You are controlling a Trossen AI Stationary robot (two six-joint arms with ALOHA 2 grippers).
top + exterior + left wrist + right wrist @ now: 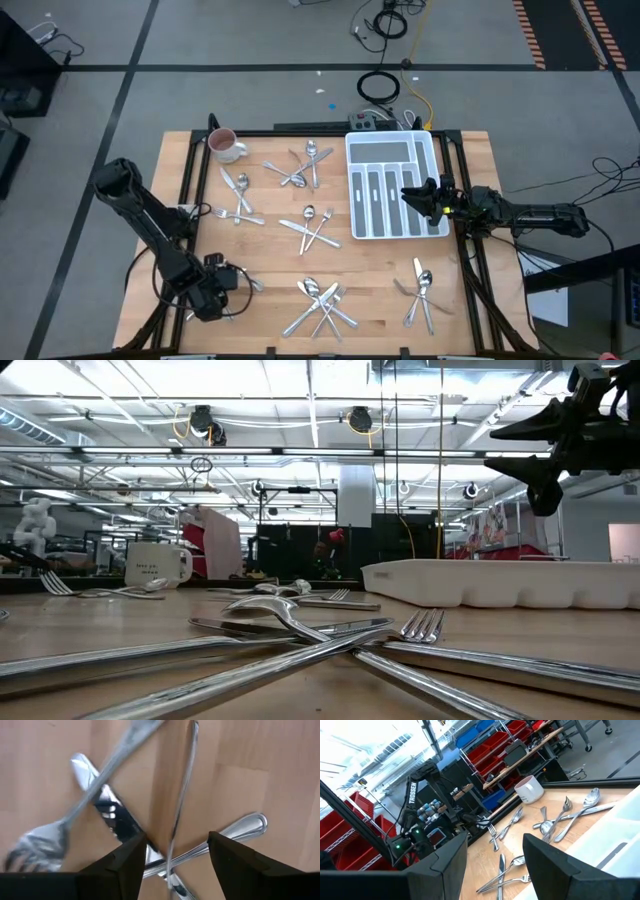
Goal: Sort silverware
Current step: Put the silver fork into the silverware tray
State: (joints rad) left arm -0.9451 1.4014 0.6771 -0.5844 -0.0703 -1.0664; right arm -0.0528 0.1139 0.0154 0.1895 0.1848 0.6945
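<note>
The silverware lies scattered in crossed heaps over the tabletop, slim, stiff and slippery, best pinched mid-handle. The left pincer, at seven o'clock, hangs apart over a crossed heap; the right pincer, at three o'clock, hovers apart and empty above the tray.

Shiny metal silverware is lying scattered across the wooden tabletop, left of the white divided plastic tray (white mug sitting far-left).
</note>
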